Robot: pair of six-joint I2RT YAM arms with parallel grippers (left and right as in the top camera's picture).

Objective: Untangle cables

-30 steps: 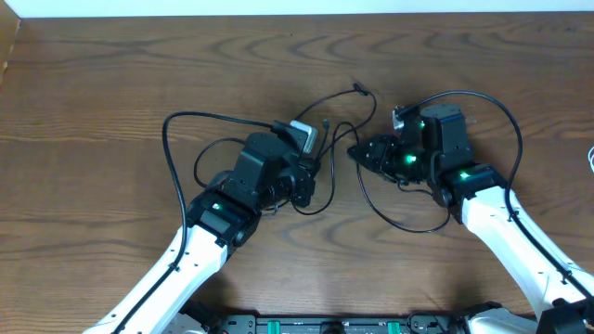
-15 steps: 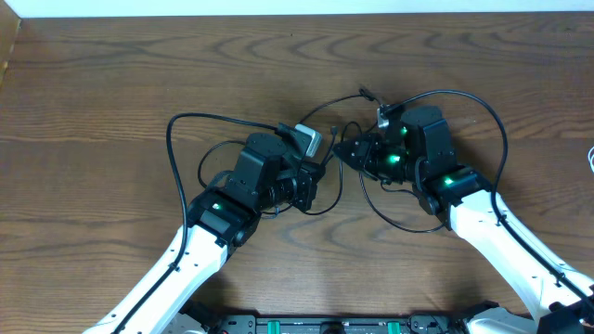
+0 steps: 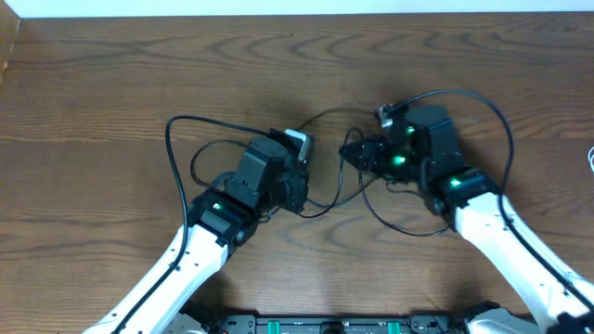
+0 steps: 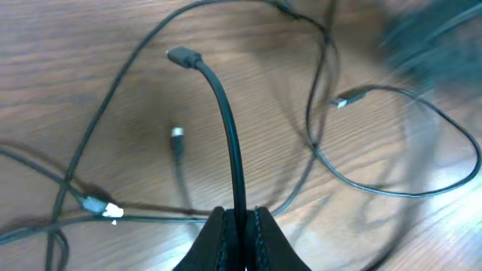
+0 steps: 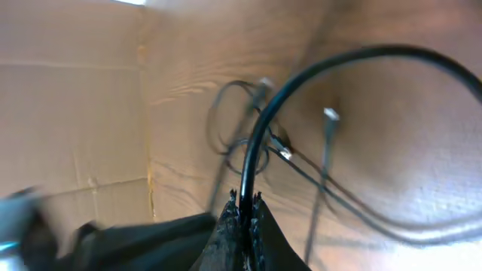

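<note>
bench (image 3: 111, 83): dark brown wood with bold wavy grain, filling almost the whole overhead view
far edge: a pale strip (image 3: 278, 7) runs along the top of the overhead view; what it is I cannot tell
near edge: a black rail (image 3: 325, 326) with green fittings sits between the two arm bases
room: the right wrist view shows a tan cardboard panel (image 5: 75, 113) beside the wood, with a vertical seam and faint creases
cables (image 4: 230, 128): thin black cords in loose, crossing loops at the middle of the bench, between the two arms; small metal plug ends rest on the wood
left tool (image 4: 239, 216): clenched on one of the cables, which rises from the fingertips and arches over to a dark plug
right tool (image 5: 245, 205): clenched on another black cord of the bunch, which curves up and away from its tips — this view is blurred
</note>
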